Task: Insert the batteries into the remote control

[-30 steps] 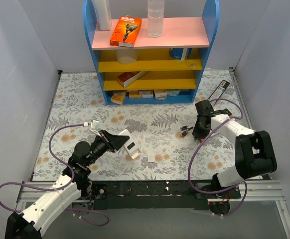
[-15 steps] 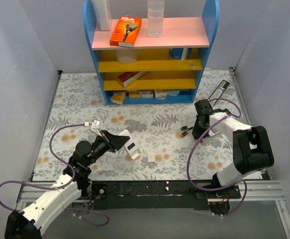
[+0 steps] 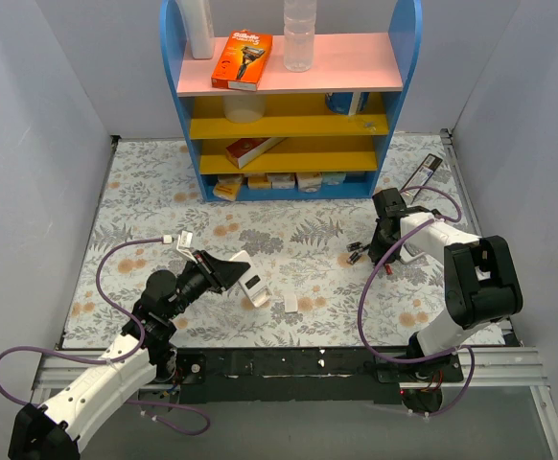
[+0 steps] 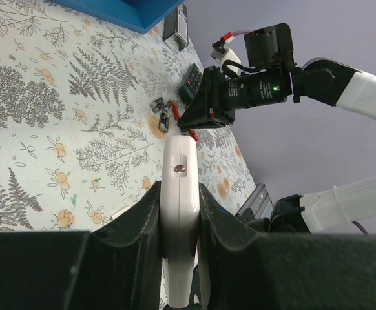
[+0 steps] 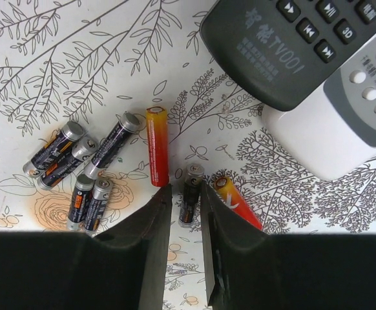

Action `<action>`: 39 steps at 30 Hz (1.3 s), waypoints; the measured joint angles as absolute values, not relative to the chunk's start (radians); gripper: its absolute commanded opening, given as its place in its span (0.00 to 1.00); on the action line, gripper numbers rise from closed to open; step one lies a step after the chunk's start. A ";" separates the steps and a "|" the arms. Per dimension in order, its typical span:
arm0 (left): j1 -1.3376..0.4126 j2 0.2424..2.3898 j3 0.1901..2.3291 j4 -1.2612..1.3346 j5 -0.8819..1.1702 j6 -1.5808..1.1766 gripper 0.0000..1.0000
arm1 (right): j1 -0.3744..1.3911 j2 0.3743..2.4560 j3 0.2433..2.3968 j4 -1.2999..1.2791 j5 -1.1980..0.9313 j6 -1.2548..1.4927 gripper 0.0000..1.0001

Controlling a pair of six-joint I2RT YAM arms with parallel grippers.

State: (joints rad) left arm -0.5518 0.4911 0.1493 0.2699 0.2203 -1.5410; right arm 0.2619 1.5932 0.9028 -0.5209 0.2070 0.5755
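One battery (image 5: pixel 189 194) straddled by the right hand (image 5: pixel 185 188); remote control (image 4: pixel 178 161) clamped in the left hand (image 4: pixel 178 200).
Right fingers (image 5: pixel 152 245) sit narrow either side of that battery on the desk (image 5: pixel 59 39), near the other batteries (image 5: pixel 88 174); I cannot tell whether they pinch it. I would centre on it, close firmly and lift straight, sparing the red cell (image 5: pixel 157 145) alongside, with the remote control held steady, flat.

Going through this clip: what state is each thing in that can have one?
left gripper: shut on the remote control.
remote control: held flat, clamped between the fingers.
batteries: lying loose on the mat.
right gripper: jaws apart, straddling one of them.
black remote: lying face up.
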 measured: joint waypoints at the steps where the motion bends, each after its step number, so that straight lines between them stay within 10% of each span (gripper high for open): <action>1: -0.552 0.490 0.149 0.270 0.220 -1.541 0.00 | 0.262 1.594 0.904 -0.521 0.208 0.575 0.31; 22: -0.552 0.511 0.149 0.279 0.221 -1.552 0.00 | 0.255 1.530 0.875 -0.527 0.221 0.565 0.01; 39: -0.552 0.749 0.242 0.349 0.302 -1.590 0.00 | 0.512 1.114 0.875 -0.389 -0.045 0.194 0.01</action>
State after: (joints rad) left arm -0.5518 0.7494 0.2417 0.3489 0.3023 -1.5902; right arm 0.5117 1.1145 0.8745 -0.3893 -0.0448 0.1940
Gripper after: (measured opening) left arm 0.193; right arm 0.154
